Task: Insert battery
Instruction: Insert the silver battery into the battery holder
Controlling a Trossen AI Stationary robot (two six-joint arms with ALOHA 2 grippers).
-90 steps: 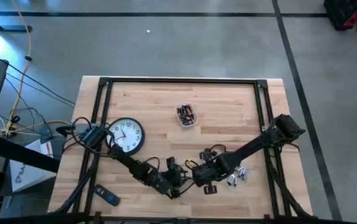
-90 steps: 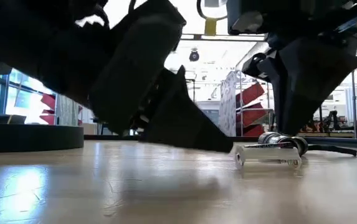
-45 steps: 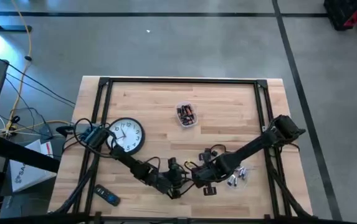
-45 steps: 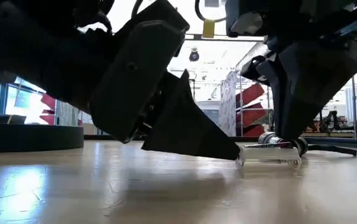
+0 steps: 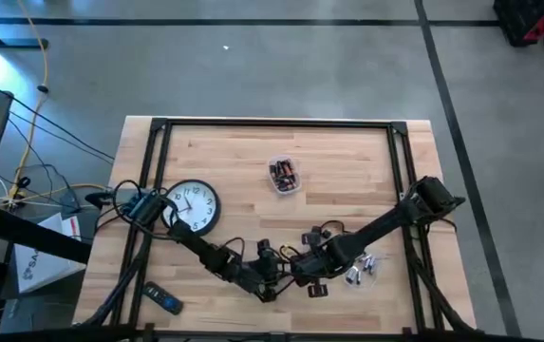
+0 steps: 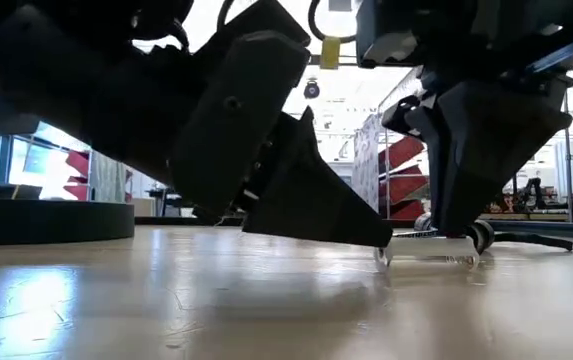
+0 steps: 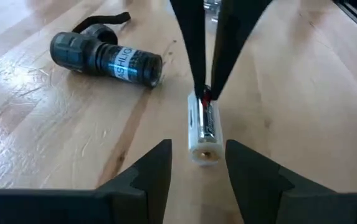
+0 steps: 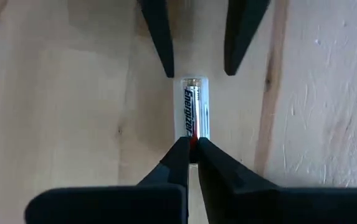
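Note:
A silver-and-black battery (image 8: 192, 112) lies in a clear tube-shaped holder (image 7: 202, 146) flat on the wooden table, near the front edge. My right gripper (image 8: 192, 142) is shut on the end of it that faces the table's right. My left gripper (image 7: 198, 144) is open on the other side. Its two fingers stand either side of the holder's left end, with a gap on each side. In the high view the two grippers, left (image 5: 270, 275) and right (image 5: 302, 273), meet tip to tip. The low view shows the holder (image 6: 426, 255) lying under both grippers. My right gripper pinches the battery's right-hand end (image 8: 192, 132) between its two fingertips, where a red mark shows. The fingers point steeply down onto that end of the battery. The battery stays level in the holder, which rests on the table.
A black flashlight (image 7: 106, 56) with a wrist cord lies just beyond the holder. A wall clock (image 5: 193, 207) lies at the left and a small tub of batteries (image 5: 284, 176) at mid-table. There is a clear packet (image 5: 359, 271) at the right and a remote (image 5: 165, 301) at the front left.
My left gripper has edged toward the table's right and closed in on the holder's end; its fingertip now reaches the holder in the low view. My right gripper has shifted slightly left, staying shut on the battery.

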